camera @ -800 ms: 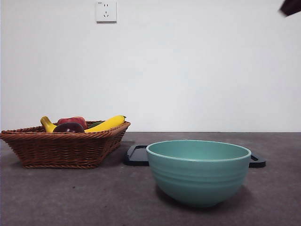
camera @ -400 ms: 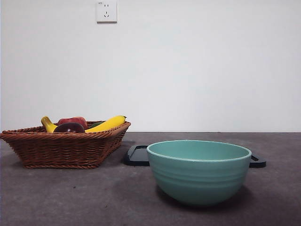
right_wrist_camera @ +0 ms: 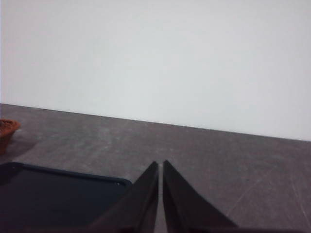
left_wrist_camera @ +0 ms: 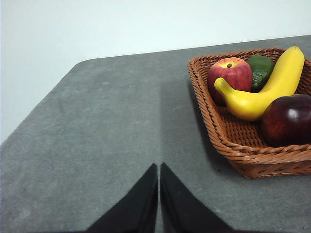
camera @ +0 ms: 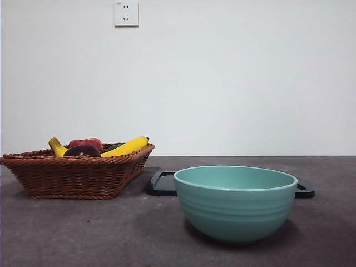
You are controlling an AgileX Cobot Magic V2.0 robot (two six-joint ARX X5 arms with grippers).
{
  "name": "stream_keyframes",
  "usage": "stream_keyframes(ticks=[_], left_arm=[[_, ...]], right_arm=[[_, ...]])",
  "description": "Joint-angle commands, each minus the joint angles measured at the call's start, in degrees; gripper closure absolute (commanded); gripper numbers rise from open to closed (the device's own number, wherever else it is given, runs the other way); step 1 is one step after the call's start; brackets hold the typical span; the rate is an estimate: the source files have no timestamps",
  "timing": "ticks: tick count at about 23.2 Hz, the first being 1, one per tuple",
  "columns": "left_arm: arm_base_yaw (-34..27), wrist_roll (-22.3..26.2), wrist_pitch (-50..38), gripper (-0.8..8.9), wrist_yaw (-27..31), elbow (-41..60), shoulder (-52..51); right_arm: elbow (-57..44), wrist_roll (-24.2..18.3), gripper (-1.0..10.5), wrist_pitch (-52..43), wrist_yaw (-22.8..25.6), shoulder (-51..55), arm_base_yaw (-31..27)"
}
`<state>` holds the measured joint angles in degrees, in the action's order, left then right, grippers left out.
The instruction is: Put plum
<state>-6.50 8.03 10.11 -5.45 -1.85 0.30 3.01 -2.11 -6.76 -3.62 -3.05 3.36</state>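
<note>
The dark maroon plum [camera: 81,151] lies in the brown wicker basket [camera: 72,173] at the left of the table. In the left wrist view the plum [left_wrist_camera: 287,119] sits at the basket's near corner, beside a yellow banana [left_wrist_camera: 265,90]. My left gripper [left_wrist_camera: 159,167] is shut and empty, above bare table some way from the basket [left_wrist_camera: 228,141]. My right gripper [right_wrist_camera: 161,165] is shut and empty, above the table by a black tray [right_wrist_camera: 53,194]. Neither gripper shows in the front view.
A teal bowl [camera: 235,203] stands in front at the right, with the black tray [camera: 162,183] behind it. The basket also holds a red apple [left_wrist_camera: 230,76] and a green fruit [left_wrist_camera: 261,69]. A wall socket [camera: 125,13] is high on the wall.
A black arm tip at the front view's top right corner one second ago has gone out of view. The fruit, basket and bowl have not moved.
</note>
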Motion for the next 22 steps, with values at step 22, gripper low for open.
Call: stream_keyframes(ticks=[22], left_arm=[[-0.1, -0.2, 0.5, 8.07, 0.1, 1.2, -0.1]], right_arm=[[-2.4, 0.6, 9.4, 12.2, 3.7, 2.8, 1.7]])
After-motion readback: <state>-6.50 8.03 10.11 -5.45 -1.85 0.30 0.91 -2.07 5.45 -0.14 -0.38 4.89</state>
